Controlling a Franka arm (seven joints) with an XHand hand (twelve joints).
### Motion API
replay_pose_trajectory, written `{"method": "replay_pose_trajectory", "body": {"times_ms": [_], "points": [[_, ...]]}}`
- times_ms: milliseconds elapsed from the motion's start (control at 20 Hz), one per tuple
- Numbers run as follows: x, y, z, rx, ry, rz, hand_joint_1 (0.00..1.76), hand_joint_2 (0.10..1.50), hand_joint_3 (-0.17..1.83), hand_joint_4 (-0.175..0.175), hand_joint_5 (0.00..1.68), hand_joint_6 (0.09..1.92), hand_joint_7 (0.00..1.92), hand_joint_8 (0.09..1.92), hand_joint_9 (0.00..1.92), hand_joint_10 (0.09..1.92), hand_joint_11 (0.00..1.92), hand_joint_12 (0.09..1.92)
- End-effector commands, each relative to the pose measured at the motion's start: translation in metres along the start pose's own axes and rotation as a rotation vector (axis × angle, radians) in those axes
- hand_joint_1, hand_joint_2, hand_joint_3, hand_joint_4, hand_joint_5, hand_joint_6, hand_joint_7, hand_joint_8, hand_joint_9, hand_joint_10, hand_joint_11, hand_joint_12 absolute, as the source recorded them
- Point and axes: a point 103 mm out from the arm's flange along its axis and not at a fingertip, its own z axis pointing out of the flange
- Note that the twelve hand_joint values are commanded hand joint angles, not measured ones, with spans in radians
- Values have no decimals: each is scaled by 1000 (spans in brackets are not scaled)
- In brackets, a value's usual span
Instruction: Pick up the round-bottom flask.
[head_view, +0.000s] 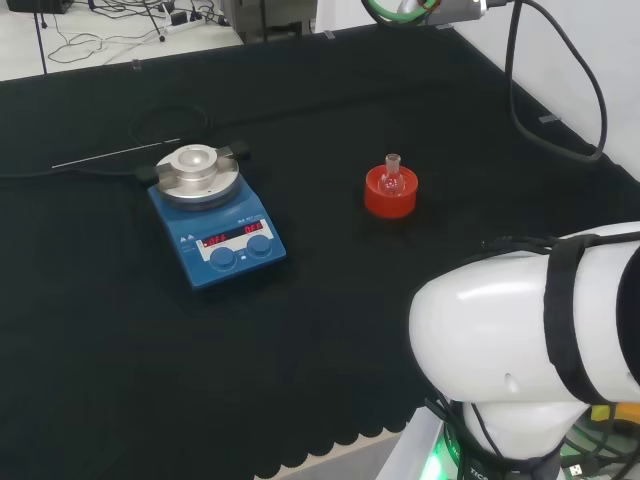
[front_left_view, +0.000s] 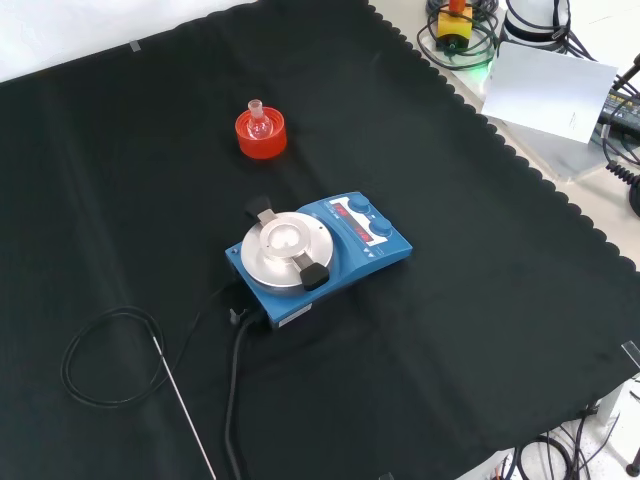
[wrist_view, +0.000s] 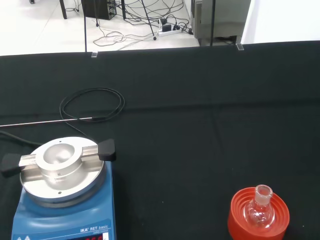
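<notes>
Bench covered with black cloth. A small clear round-bottom flask sits upright, neck up, in a red ribbed ring stand. In the head view the stand lies right of centre, well apart from a blue hotplate stirrer to its left; in the front view the same flask and stand lie beyond the stirrer, towards the top of the cloth. In the wrist view the flask rests in the stand, its bulb apparently empty, though the glass is hard to read.

The stirrer carries a round metal top plate with a shallow metal block seated on it, flanked by two black tabs, and two blue knobs on its front panel. A thin metal probe rod lies flat on the cloth, joined to a looped black cable; a second black lead runs from the stirrer's rear.

The arm's white link occupies the lower right of the head view. Whether the fingers of the hand are apart or together cannot be told; nothing touches the flask
</notes>
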Motion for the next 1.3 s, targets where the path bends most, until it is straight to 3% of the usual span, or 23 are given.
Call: {"method": "replay_pose_trajectory", "body": {"times_ms": [50, 250, 550, 1300], "points": [[-1, 0, 0, -10, -7, 1, 214, 1131, 548, -10, 352, 456, 155, 628, 267, 687, 60, 1336], [-3, 1, 0, -9, -4, 6, 179, 1236, 364, -11, 398, 343, 150, 622, 260, 687, 26, 1393], [-5, 3, 8, 2, -4, 23, 179, 1256, 324, -11, 413, 314, 156, 620, 263, 686, 26, 1396], [-27, 34, 86, 89, 26, 151, 195, 1261, 303, -12, 429, 302, 163, 620, 268, 685, 28, 1399]]}}
